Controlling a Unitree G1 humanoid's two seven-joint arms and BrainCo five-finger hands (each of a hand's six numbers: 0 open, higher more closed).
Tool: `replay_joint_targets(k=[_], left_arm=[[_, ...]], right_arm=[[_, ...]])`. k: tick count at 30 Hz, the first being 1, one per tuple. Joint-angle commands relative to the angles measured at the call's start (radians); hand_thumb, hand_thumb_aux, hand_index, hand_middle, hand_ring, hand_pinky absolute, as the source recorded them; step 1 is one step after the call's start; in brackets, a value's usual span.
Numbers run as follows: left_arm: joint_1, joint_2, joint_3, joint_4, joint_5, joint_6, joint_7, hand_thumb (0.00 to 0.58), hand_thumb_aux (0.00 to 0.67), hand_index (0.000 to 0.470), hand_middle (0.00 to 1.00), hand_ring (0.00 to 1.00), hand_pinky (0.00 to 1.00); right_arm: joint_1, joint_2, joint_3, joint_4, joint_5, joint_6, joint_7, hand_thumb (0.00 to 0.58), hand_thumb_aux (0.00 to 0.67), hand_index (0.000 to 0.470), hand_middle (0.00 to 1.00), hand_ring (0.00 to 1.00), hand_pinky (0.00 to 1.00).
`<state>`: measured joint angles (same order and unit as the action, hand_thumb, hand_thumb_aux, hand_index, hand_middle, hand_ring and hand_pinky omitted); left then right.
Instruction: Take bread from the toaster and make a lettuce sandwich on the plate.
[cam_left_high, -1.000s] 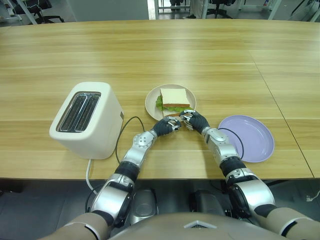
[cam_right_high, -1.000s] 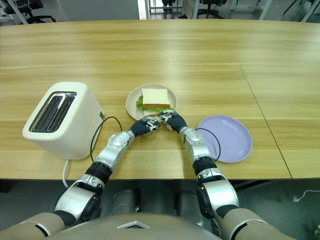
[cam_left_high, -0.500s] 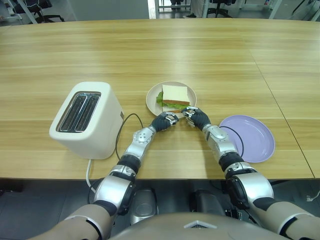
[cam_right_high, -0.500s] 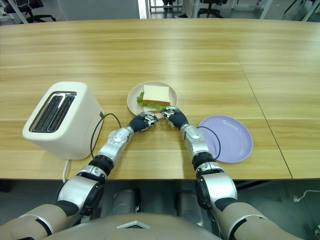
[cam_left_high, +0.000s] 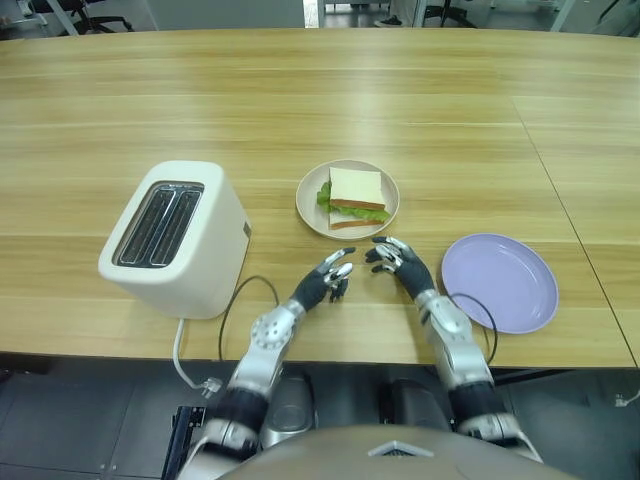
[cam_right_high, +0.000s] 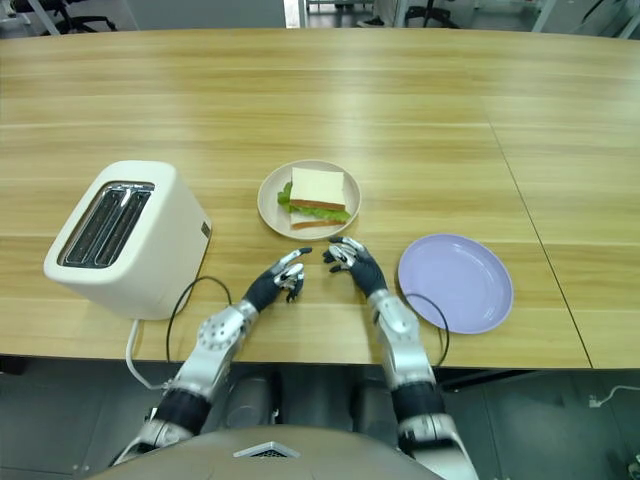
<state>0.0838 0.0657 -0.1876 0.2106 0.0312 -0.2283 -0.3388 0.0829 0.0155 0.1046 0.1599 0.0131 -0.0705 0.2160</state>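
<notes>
A sandwich (cam_left_high: 356, 196) of two white bread slices with green lettuce between them lies on the beige plate (cam_left_high: 308, 205) at the table's middle. The cream toaster (cam_left_high: 173, 238) stands to its left, both slots dark with no bread showing. My left hand (cam_left_high: 328, 280) hovers over the table just in front of the plate, fingers spread and holding nothing. My right hand (cam_left_high: 398, 264) is beside it, a little nearer the plate, also open and empty. Neither hand touches the plate or the sandwich.
An empty purple plate (cam_left_high: 499, 282) sits to the right of my right hand. My left arm's black cable (cam_left_high: 236, 300) loops across the table by my left forearm, and a white cord hangs over the front edge (cam_left_high: 181, 345).
Both hands let go of the plate's near rim, opened, and drew back toward the table's front edge. The plate with the sandwich now sits slightly farther away. The camera has shifted a little.
</notes>
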Motion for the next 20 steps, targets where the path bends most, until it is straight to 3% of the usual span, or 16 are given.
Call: replay_joint_targets(k=[1, 13, 20], left_arm=[[0.048, -0.012, -0.011, -0.102, 0.006, 0.004, 0.037, 0.000, 0.000, 0.000, 0.00, 0.00, 0.00], [0.090, -0.054, 0.013, -0.249, 0.006, -0.085, 0.146, 0.000, 0.000, 0.000, 0.00, 0.00, 0.00], [0.062, -0.084, 0.085, -0.279, 0.054, -0.107, 0.286, 0.000, 0.000, 0.000, 0.00, 0.00, 0.00]], right_arm=[[0.032, -0.002, 0.001, -0.093, -0.036, -0.020, -0.057, 0.000, 0.000, 0.000, 0.00, 0.00, 0.00], [0.047, 0.005, -0.030, -0.107, -0.051, -0.214, -0.147, 0.000, 0.000, 0.000, 0.00, 0.00, 0.00], [0.022, 0.006, -0.058, -0.098, -0.060, -0.232, -0.208, 0.000, 0.000, 0.000, 0.00, 0.00, 0.00]])
